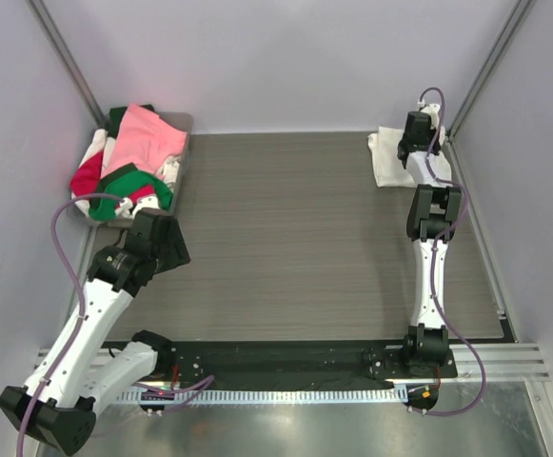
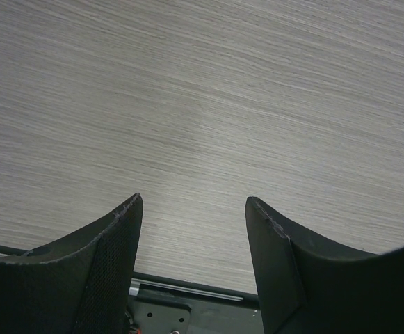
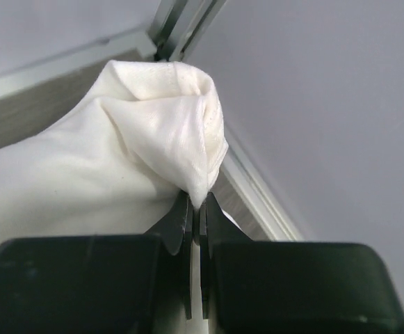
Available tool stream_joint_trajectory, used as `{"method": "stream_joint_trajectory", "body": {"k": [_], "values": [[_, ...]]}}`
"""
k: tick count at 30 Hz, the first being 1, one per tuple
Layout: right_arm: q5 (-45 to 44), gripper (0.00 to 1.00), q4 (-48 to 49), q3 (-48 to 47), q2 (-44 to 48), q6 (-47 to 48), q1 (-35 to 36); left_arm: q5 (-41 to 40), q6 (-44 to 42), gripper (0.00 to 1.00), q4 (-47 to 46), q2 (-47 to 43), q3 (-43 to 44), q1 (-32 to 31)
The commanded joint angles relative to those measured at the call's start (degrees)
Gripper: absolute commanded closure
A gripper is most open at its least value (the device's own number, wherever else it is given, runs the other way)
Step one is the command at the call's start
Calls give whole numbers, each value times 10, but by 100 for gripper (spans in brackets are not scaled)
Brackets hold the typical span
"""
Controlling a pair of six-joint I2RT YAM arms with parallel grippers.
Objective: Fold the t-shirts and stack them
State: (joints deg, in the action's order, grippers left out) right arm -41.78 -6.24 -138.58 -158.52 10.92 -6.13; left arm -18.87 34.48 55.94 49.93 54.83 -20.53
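Right wrist: the right gripper (image 3: 196,207) is clenched on a fold of the white cotton t-shirt (image 3: 104,167), at the far right corner. The left gripper (image 2: 193,202) hangs released over the grey wood-grain tabletop (image 2: 202,104) (pink, red, green tees (image 1: 148,138) heaped in a grey tray (image 1: 185,122)).

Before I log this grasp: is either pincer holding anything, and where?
The right pincer pinches a bunched fold of the white t-shirt; left pincer holds nothing.
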Motion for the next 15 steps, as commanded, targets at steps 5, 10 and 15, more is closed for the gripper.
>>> {"method": "stream_joint_trajectory", "body": {"k": [5, 10, 15], "values": [[-38, 6, 221, -54, -5, 23, -1, -10, 8, 38, -14, 4, 3, 2], [-151, 0, 193, 33, 132, -40, 27, 4, 2, 37, -22, 8, 0, 2], [-123, 0, 76, 150, 314, -131, 53, 14, -1, 37, -19, 3, 3, 3]]}}
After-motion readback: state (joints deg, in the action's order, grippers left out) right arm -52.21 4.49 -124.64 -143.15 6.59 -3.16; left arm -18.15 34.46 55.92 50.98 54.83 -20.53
